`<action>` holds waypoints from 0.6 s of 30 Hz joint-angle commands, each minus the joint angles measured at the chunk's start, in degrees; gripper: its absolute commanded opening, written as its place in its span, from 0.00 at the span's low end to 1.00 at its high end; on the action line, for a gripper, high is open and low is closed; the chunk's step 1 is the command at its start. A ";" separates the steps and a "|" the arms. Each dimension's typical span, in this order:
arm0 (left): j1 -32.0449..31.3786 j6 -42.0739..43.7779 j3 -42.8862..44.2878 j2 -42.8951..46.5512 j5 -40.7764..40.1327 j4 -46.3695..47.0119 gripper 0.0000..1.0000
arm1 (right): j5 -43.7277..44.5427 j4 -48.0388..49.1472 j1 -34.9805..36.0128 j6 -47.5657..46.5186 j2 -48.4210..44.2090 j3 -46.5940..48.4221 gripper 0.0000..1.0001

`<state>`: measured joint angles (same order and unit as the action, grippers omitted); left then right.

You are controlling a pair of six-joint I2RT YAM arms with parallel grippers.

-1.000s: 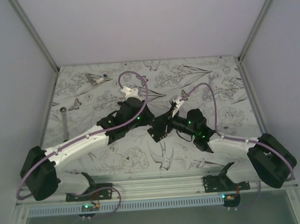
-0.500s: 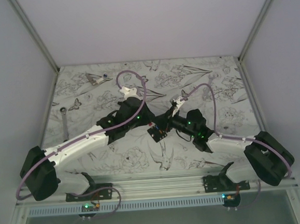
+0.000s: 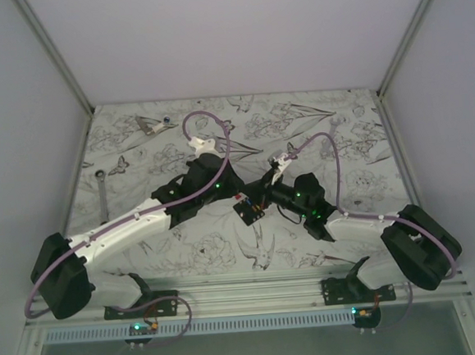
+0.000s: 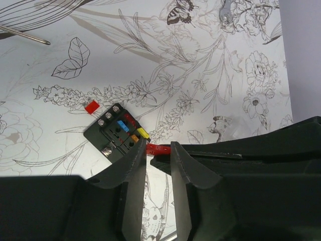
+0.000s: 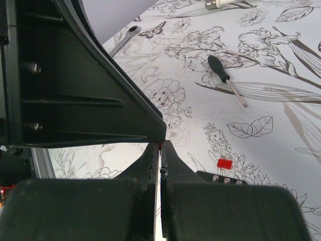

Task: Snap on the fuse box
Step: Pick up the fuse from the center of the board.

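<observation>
The fuse box (image 4: 118,135) is a small black block lying flat on the flower-printed table, with blue, orange and yellow fuses in its slots. It also shows below the two wrists (image 3: 248,213) and as a black corner with screws (image 5: 226,178). My left gripper (image 4: 157,150) hovers just behind the box, shut on a small red fuse (image 4: 159,148) that spans its fingertips. My right gripper (image 5: 160,146) meets it from the other side. Its jaws are shut, with a sliver of the same red fuse at their tips.
A second red fuse (image 4: 92,106) lies loose on the table just left of the box. A black-handled screwdriver (image 5: 219,68) lies farther back. A wrench (image 3: 102,192) lies at the table's left edge. Small parts (image 3: 153,124) lie at the back left.
My right gripper has closed from partly open to shut on the red fuse. The right wrist edged slightly, uncovering more of the box from above. The left grip is unchanged.
</observation>
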<state>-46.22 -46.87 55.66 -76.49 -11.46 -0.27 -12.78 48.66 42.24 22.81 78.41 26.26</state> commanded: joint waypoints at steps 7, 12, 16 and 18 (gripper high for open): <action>3.71 7.28 0.14 7.09 13.59 0.16 0.50 | -11.15 -5.02 -3.45 -6.22 -2.82 2.36 0.00; 8.24 18.30 0.30 10.56 27.91 -2.38 0.55 | -24.50 -15.11 -7.52 -11.19 -3.83 5.70 0.00; 9.80 27.49 1.25 12.18 37.75 -6.56 0.54 | -33.09 -22.03 -9.03 -14.67 -4.75 8.60 0.00; 10.19 30.87 1.15 12.48 42.84 -7.30 0.53 | -36.09 -26.20 -9.02 -16.76 -5.40 10.43 0.00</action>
<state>-36.77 -27.11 55.68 -64.97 17.34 -3.44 -37.93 31.40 33.71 11.84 75.26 32.60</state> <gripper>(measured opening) 0.537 0.015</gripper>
